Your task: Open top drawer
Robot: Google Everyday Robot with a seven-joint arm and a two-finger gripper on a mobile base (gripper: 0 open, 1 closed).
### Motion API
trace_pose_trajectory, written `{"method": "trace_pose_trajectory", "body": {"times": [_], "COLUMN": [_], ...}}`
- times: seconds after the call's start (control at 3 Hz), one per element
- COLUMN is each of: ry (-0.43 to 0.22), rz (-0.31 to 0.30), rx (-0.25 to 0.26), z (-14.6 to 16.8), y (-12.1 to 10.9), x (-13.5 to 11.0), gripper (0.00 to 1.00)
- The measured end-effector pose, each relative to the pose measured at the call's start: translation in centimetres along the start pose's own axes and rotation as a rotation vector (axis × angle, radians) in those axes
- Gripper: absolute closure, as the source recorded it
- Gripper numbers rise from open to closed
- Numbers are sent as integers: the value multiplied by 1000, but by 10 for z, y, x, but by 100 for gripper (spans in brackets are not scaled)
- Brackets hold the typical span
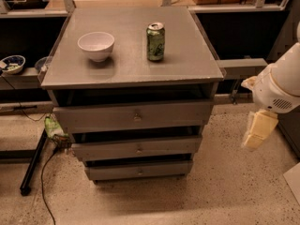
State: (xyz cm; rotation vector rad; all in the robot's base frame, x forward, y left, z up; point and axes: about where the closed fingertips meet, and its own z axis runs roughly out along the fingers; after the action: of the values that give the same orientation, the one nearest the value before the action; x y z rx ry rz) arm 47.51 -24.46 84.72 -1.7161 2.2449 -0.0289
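Note:
The top drawer [103, 117] is the widest of three grey drawers in a grey cabinet, with a small round metal knob [137, 116] at its centre. A dark gap shows between its front and the cabinet top. The two narrower drawers [136, 149] sit below it. My gripper [258, 131], pale yellow under a white arm [281, 83], hangs at the right, beside the cabinet and apart from it, at about the height of the top drawer. It holds nothing that I can see.
A white bowl [96, 45] and a green can [155, 41] stand on the cabinet top [131, 67]. A black cable and a black bar [33, 165] lie on the speckled floor at the left. Dark shelving runs behind, with a small bowl [12, 63] at the far left.

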Motion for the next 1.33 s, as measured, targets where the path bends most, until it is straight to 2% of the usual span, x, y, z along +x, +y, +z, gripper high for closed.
{"method": "trace_pose_trajectory", "body": {"times": [0.33, 0.67, 1.0, 1.33], "ry": [-10, -11, -122, -228], "rz": [3, 4, 0, -18], "rx": [-79, -89, -145, -209], "z": [28, 33, 49, 70], "y": [-2, -2, -7, -1], "x": [5, 6, -1, -21], "gripper": [0, 0, 0, 0]}}
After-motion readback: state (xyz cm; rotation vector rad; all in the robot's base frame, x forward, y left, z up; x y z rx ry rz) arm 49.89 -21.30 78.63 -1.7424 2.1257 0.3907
